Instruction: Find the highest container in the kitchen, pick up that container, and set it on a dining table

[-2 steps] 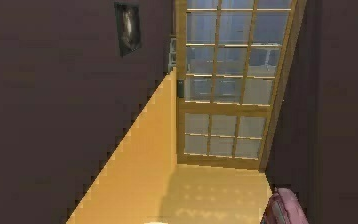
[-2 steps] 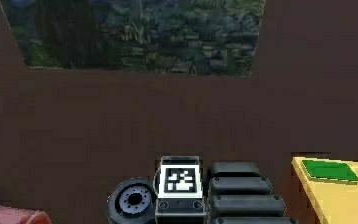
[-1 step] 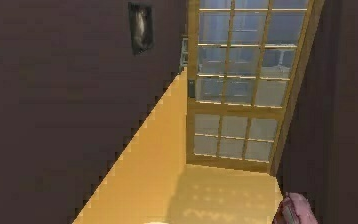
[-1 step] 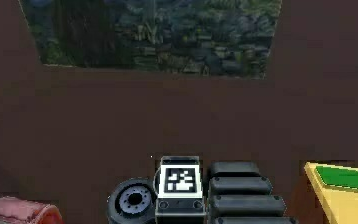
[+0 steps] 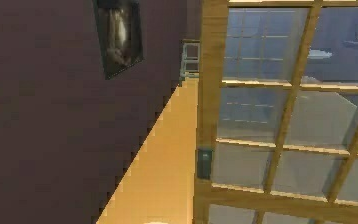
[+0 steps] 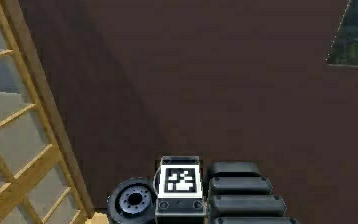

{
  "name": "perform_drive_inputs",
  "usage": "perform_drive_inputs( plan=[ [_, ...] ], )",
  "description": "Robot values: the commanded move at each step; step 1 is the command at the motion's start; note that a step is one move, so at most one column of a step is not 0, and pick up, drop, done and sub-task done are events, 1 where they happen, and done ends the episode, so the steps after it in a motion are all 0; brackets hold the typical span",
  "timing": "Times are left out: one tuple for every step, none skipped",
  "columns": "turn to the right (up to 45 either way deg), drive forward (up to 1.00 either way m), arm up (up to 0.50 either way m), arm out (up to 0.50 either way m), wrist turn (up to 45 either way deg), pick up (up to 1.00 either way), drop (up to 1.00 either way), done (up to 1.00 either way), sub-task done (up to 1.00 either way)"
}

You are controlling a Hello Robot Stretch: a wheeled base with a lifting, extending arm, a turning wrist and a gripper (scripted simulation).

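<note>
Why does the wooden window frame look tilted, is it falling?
No: in the forward view the pale wooden frame with glass panes leans only in the picture; in the arm side view it leans likewise, beside a dim dark brown wall.

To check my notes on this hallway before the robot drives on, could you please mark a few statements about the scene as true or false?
1. A framed picture hangs on the wall at the forward view's left. True.
2. The floor is grey. False: the floor is an orange-tan colour.
3. The door at the forward view's right has glass panes in a wooden frame. True.
4. In the arm side view the wall is white. False: the wall there is dark brown.
</note>
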Motion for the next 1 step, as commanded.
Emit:
perform_drive_inputs(
  plan=[
    [0.0,0.65,0.0,0.0,0.0,0.0,0.0,0.0,0.0]
  ],
)
